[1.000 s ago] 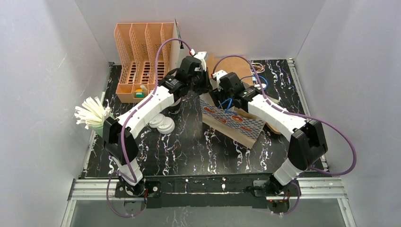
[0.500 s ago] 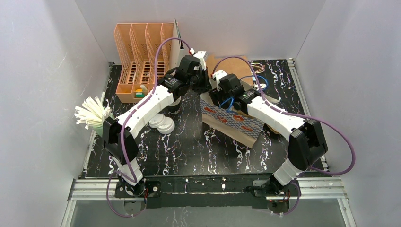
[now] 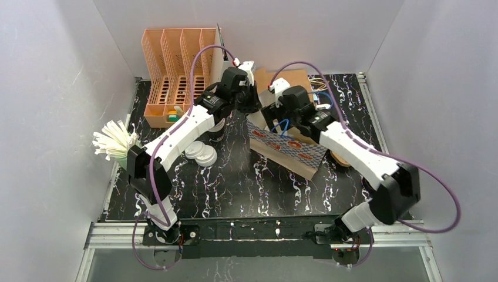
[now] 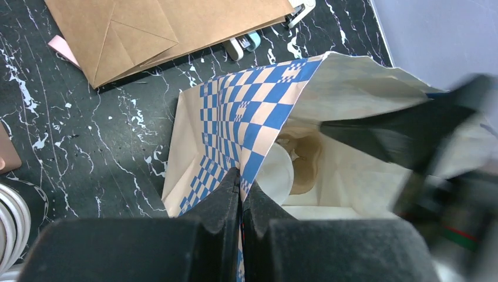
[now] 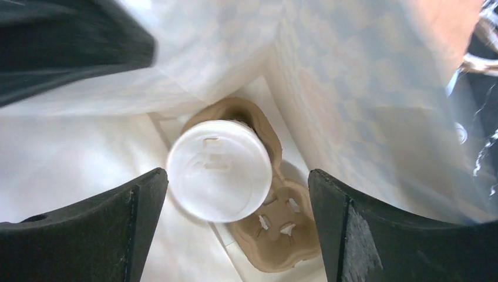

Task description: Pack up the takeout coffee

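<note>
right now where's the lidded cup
Right wrist view, centre: the lidded cup sits in one pocket of the pulp tray, inside the checkered paper bag.

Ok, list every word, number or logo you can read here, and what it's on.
No text can be read.
On the paper bag: red oval marks on the checked side, too small to read.
On the cup lid: raised marks only, no letters visible.
</note>
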You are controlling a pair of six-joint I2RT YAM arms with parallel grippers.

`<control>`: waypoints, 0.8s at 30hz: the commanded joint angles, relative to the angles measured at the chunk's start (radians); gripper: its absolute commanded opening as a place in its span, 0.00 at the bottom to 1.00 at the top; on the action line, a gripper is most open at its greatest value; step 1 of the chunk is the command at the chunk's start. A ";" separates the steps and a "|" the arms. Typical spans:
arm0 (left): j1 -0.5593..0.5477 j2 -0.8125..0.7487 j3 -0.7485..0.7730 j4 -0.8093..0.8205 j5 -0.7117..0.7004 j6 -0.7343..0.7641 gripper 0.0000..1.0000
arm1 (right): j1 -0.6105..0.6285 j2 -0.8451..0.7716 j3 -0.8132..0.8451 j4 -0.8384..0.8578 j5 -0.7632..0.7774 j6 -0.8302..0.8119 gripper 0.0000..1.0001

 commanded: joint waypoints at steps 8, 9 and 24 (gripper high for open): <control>0.007 0.029 0.075 0.007 -0.036 0.056 0.00 | -0.006 -0.266 0.000 0.096 -0.082 -0.053 0.98; 0.007 0.036 0.085 0.006 -0.049 0.065 0.00 | -0.005 -0.278 0.004 0.105 -0.086 -0.052 0.98; 0.022 0.131 0.274 -0.042 -0.203 0.133 0.55 | -0.006 -0.331 0.160 0.082 -0.065 -0.059 0.98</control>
